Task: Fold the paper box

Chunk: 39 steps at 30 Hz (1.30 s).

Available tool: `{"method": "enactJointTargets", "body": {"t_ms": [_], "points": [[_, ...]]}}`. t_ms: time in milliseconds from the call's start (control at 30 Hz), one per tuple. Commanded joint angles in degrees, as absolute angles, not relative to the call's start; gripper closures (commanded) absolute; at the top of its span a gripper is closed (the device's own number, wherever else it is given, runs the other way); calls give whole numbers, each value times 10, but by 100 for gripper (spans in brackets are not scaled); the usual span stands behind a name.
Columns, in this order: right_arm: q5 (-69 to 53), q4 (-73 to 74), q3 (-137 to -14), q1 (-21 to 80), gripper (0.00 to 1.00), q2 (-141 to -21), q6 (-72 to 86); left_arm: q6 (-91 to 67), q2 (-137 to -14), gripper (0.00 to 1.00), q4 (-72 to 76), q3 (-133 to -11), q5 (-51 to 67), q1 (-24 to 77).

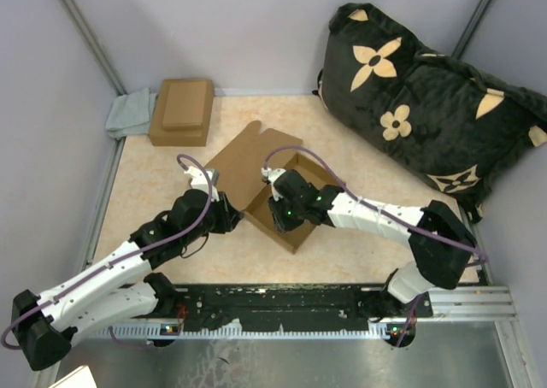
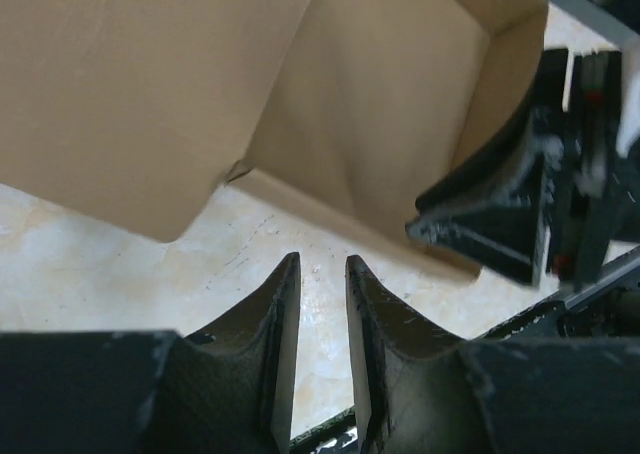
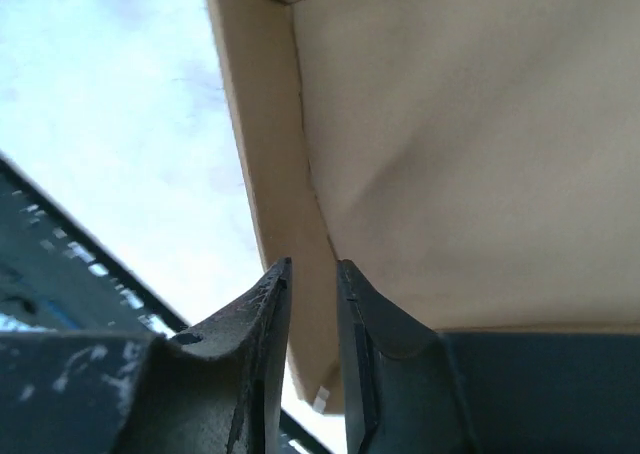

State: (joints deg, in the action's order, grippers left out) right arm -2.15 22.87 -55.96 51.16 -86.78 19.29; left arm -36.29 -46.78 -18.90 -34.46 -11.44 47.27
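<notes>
The paper box [image 1: 275, 181] is brown cardboard, partly folded, lying mid-table with its walls raised and a flat lid flap spread to the back left. My right gripper [image 1: 279, 214] reaches into its near left corner. In the right wrist view it [image 3: 313, 264] is part open around a raised wall of the box [image 3: 275, 154]. My left gripper [image 1: 226, 218] sits just left of the box on the table. In the left wrist view it [image 2: 322, 259] is nearly closed and empty, a little short of the box's wall [image 2: 380, 104]. The right gripper's dark fingers [image 2: 490, 214] show there on the box's edge.
A smaller stacked pair of brown boxes [image 1: 181, 110] and a grey cloth [image 1: 128, 114] lie at the back left. A big black cushion with tan flowers [image 1: 427, 106] fills the back right. The arms' black base rail [image 1: 291, 307] runs along the near edge.
</notes>
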Motion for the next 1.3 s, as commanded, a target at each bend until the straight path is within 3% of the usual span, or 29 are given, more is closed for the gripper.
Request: {"method": "enactJointTargets", "body": {"t_ms": [0,133,200,300,533,867,933,1067,1133,1267], "points": [[-26,199,-588,534,73,-806,229,-370,-453,69,-183,-347,-122,476],[51,225,-622,484,67,-786,199,-373,-435,69,-195,-348,-130,476],[56,234,-640,435,52,-786,180,-375,-430,69,-201,-347,-134,476],[72,239,-665,364,42,-807,150,-379,-428,68,-205,-344,-135,476],[54,289,-755,293,41,-941,100,-382,-436,68,-210,-338,-134,476],[41,264,-730,291,43,-1012,102,-378,-443,68,-216,-339,-139,476],[41,267,-729,291,49,-1022,105,-378,-445,68,-217,-341,-142,476],[37,261,-711,291,81,-1020,123,-390,-455,66,-227,-346,-154,476],[31,258,-692,291,94,-1010,138,-399,-461,59,-227,-347,-160,476],[9,245,-639,291,100,-972,175,-408,-474,45,-207,-350,-165,474]]}}
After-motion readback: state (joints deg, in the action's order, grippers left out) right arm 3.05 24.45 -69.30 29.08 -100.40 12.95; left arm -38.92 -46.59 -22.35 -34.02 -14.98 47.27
